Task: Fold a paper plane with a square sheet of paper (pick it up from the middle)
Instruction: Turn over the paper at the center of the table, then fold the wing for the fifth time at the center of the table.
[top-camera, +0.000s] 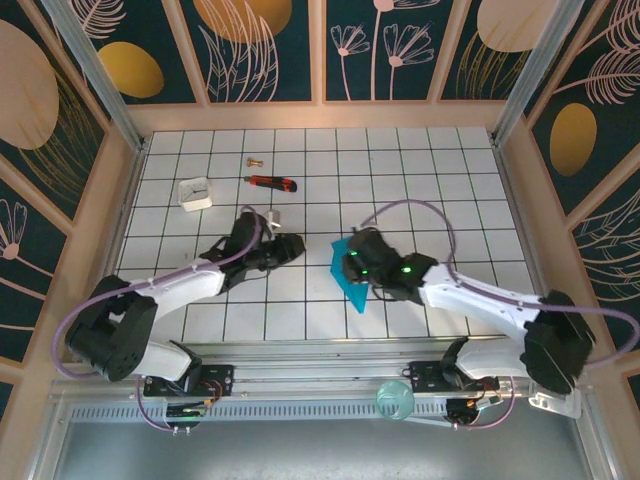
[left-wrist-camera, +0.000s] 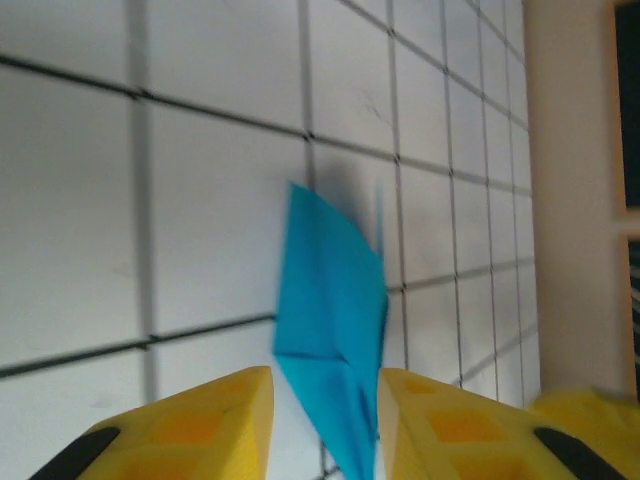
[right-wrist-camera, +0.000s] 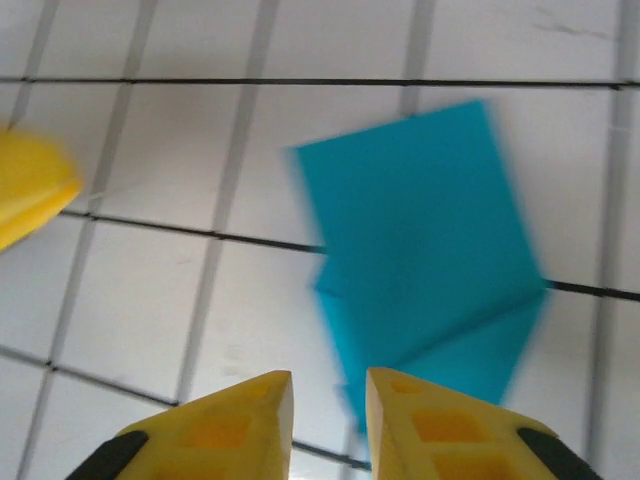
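We judge the task to be in mid-fold: the square sheet of paper is by now a smaller teal shape with a visible crease and one corner drawn to a point. It lies flat on the tiled table near the middle, a little toward our right side. It is not yet a finished dart. The right gripper hangs well above the sheet's far half, its jaws a narrow slit apart, and we see nothing clamped between them. The left gripper sits just beside the sheet on the left with its jaws wider apart, also empty, and the folded shape shows ahead through the gap. The wrist views are blurred, so we cannot count the layers or say how sharp the creases are. The next move, as we read it, calls for one gripper to pin the shape down while the other catches a loose edge and brings it over to the centre crease. Thin paper will slide or buckle unless it is pressed first. The utility knife and the white block lie well apart at the far side.
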